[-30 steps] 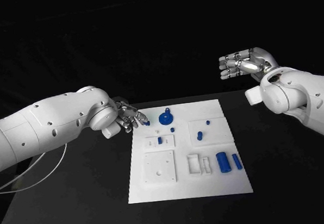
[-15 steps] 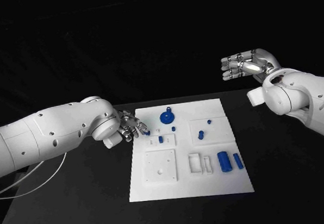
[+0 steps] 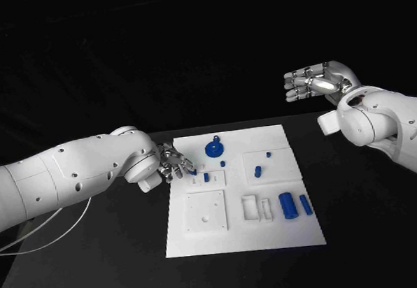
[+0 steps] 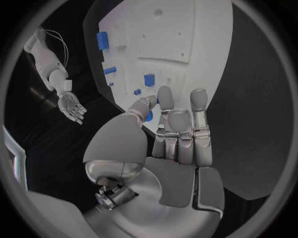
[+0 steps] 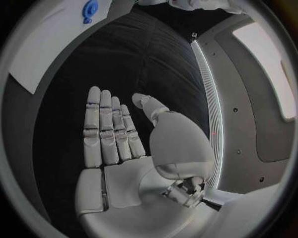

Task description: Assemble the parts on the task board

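Black table [image 3: 101, 269] at frame centre carries the task board [image 3: 245, 238]; left hand [image 3: 173, 163] pinches a blue part [image 3: 193, 172] at its upper-left edge; right hand [image 3: 315, 81], upper right, hangs released.

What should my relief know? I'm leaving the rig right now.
Left robot hand: over the board's far left edge, fingertips near a small blue part; whether it pinches one can't be told.
Right robot hand: open, raised right of the board, holding nothing.
Parts: round disc at the far end, two cylinders lying near right.
Done: unclear. Left: loose cylinders to seat.
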